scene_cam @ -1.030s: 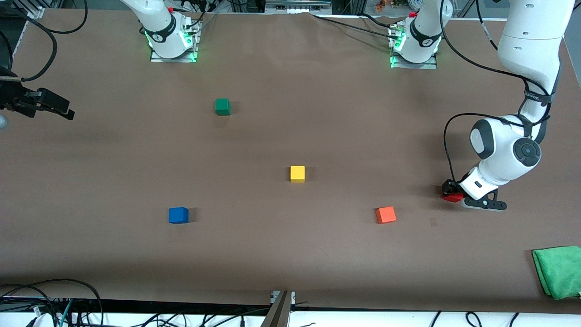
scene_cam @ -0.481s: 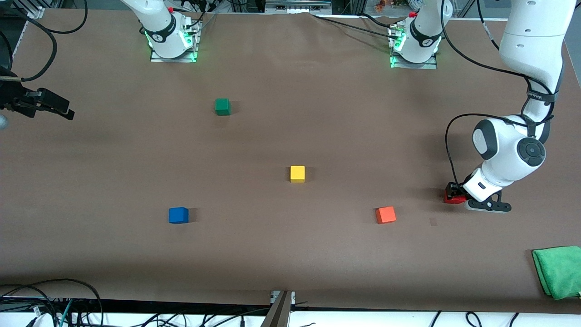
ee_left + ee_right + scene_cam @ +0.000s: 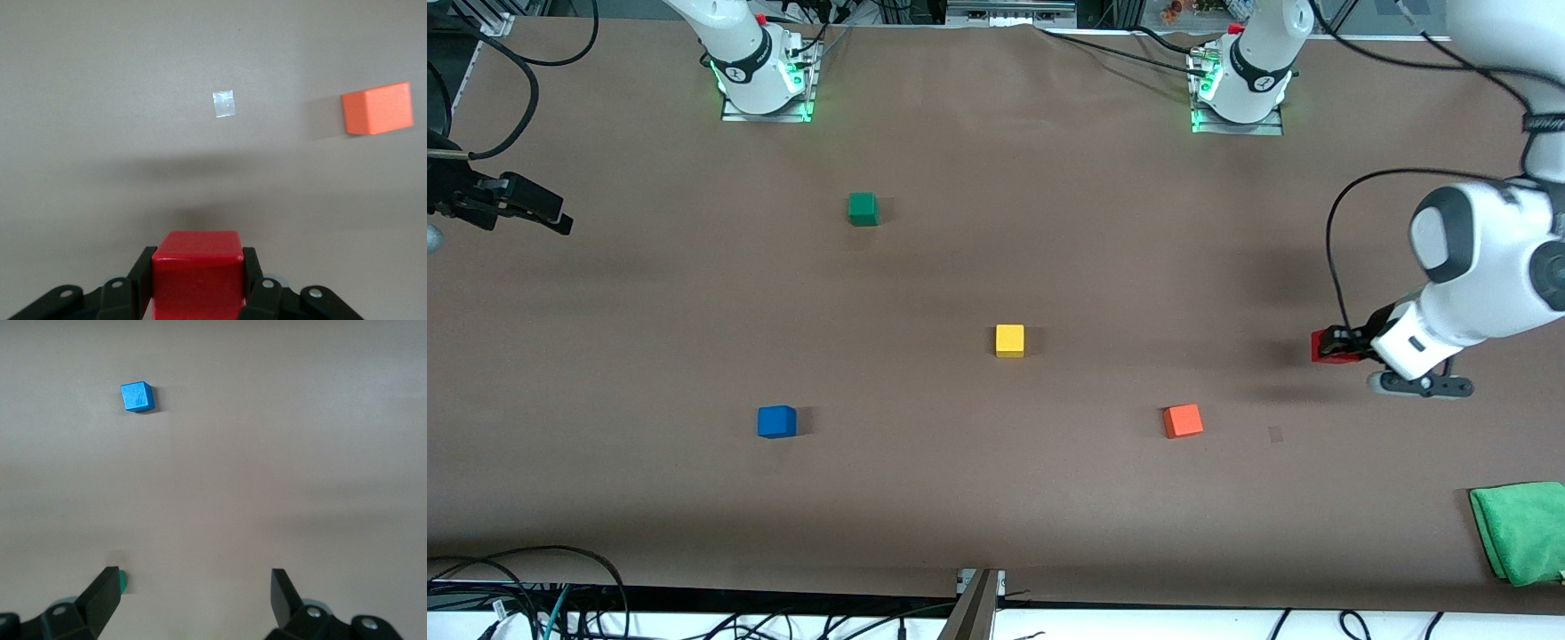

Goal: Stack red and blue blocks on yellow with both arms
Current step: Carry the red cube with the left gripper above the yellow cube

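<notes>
No legible text, label, brand, number or sign appears in any view. Small dark markings on the black band of each arm base cannot be read.

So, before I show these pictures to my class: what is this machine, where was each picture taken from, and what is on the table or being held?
Two white robot arms stand at a brown table. One picture looks down from a high camera facing them; the other two come from cameras on each arm's wrist. The left hand is shut on the red block, raised above the table's left-arm end. The right hand waits open at its own end. On the table lie a blue block, yellow block, orange block, green block and a green cloth.
</notes>
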